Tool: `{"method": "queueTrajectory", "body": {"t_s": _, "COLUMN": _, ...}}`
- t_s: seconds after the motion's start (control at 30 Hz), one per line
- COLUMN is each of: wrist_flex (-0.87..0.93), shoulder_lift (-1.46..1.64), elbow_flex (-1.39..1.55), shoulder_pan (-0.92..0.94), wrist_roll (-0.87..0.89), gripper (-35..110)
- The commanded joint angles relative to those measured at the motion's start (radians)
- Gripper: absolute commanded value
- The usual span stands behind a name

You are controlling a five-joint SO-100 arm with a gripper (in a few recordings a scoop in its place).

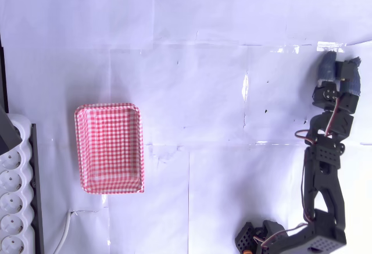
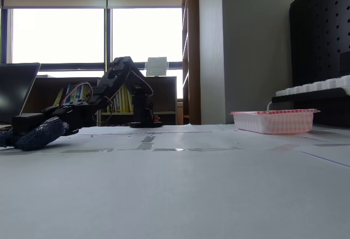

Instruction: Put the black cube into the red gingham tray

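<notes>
Tabletop (image 2: pixel 175 195) comes first, bare white paper with taped seams running right up to the low camera.

From above, the arm (image 1: pixel 325 167) is the biggest thing on it. Its base sits at 5 o'clock and it reaches along the right edge towards 2 o'clock. It arches up and slopes down to the gripper, I'd say because it is working at table level.

The tray (image 1: pixel 109 148) lies at 9 o'clock with its long side running 12 to 6. It looks empty, so the job is not done. A white power strip lies a clear gap away from its left rim at the sheet's edge, so that side has some room. The tray's right rim faces open paper.

The gripper (image 1: pixel 340 71) rests at 2 o'clock, close to the far right corner, its padded blue fingers (image 1: pixel 328 65) down near the sheet. I cannot tell whether they are clenched or released.

I cannot make out the cube for certain. A dark shape between the pads may be it, or may be part of the arm. If it is held there, the carry runs from 2 o'clock across to 9, with nothing standing in between and only the tray's low rim to clear.
</notes>
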Motion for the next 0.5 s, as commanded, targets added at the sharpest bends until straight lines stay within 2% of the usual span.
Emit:
{"method": "queueTrajectory", "body": {"t_s": 0.0, "wrist_flex": 0.307, "shoulder_lift": -0.255, "elbow_flex": -0.026, "shoulder_pan": -0.041, "wrist_roll": -0.031, "gripper": 0}}
{"method": "queueTrajectory", "body": {"t_s": 0.2, "wrist_flex": 0.632, "shoulder_lift": -0.522, "elbow_flex": 0.002, "shoulder_pan": -0.166, "wrist_roll": -0.051, "gripper": 0}}
{"method": "queueTrajectory", "body": {"t_s": 0.47, "wrist_flex": 1.370, "shoulder_lift": -0.770, "elbow_flex": 0.267, "shoulder_pan": -0.460, "wrist_roll": -0.170, "gripper": 0}}
